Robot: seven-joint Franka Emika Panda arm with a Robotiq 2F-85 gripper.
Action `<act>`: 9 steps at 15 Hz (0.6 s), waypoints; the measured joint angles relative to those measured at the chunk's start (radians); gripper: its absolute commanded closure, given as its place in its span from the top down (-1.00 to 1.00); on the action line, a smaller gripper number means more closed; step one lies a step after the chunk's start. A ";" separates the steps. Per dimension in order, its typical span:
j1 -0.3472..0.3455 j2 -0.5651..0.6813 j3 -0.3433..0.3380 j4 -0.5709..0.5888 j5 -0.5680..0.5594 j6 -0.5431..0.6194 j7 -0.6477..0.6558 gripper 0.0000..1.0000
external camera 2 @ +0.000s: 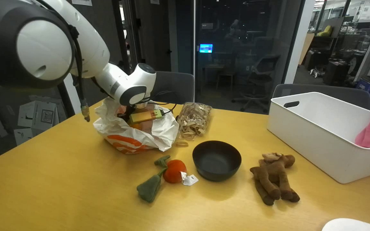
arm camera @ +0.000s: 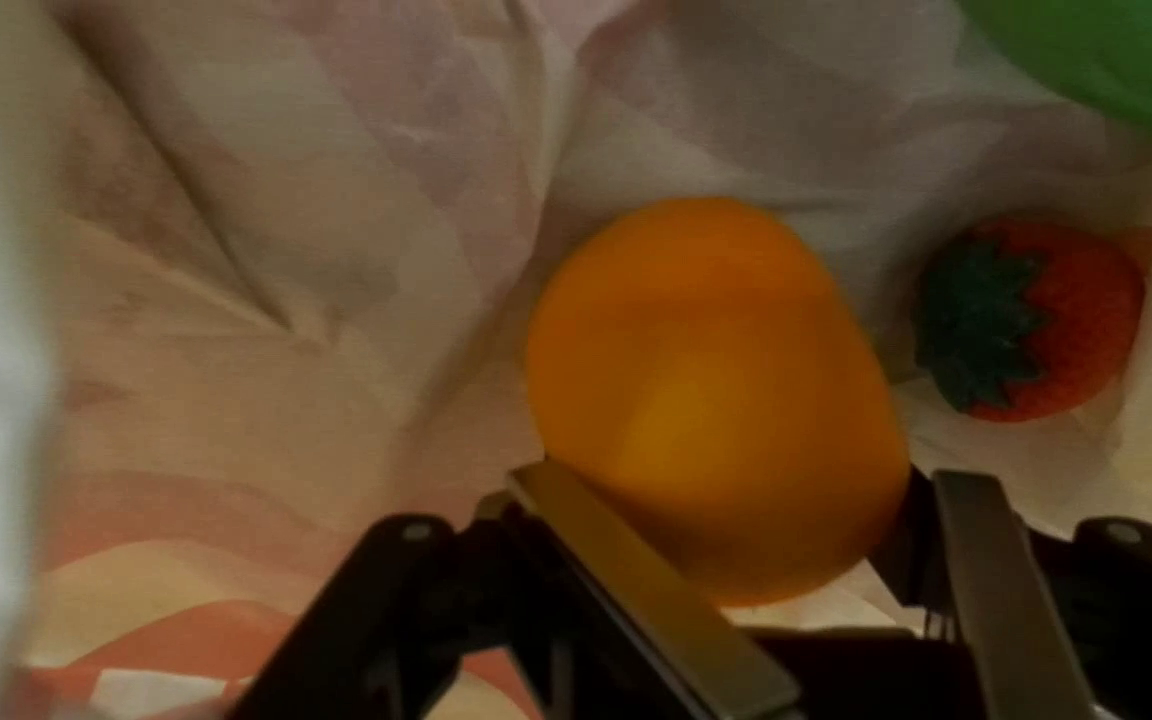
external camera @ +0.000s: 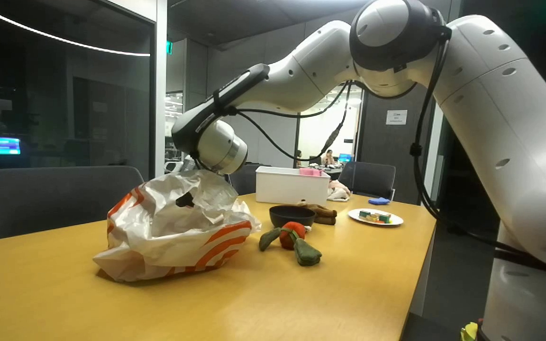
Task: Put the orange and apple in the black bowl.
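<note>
In the wrist view the orange (arm camera: 696, 380) lies inside the white bag (external camera 2: 136, 138), between the two fingers of my gripper (arm camera: 751, 480). Both fingers press against its sides, one at lower left and one at right. From outside, the bag hides most of the gripper and the fruit. The black bowl (external camera 2: 217, 160) stands upright on the table, beyond the bag; the same bowl (external camera: 292, 217) shows in both exterior views. A smooth green rounded thing (arm camera: 1126, 60) is cut off at the top right corner; I cannot tell whether it is the apple.
A strawberry (arm camera: 1076, 320) lies beside the orange in the bag. Between bag and bowl sits a red plush with green leaves (external camera 2: 174, 171). A brown plush animal (external camera 2: 273, 176), a white bin (external camera 2: 310, 147), a packet of bands (external camera 2: 194, 118) and a white plate (external camera: 397, 220) stand around.
</note>
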 measured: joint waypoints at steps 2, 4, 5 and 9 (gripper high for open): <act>0.004 -0.005 -0.009 0.000 -0.031 0.000 0.041 -0.20; 0.012 -0.020 -0.026 -0.004 -0.079 -0.001 0.108 -0.20; 0.020 -0.031 -0.040 -0.006 -0.112 -0.005 0.153 -0.20; 0.050 -0.099 -0.099 -0.008 -0.254 -0.109 0.365 -0.20</act>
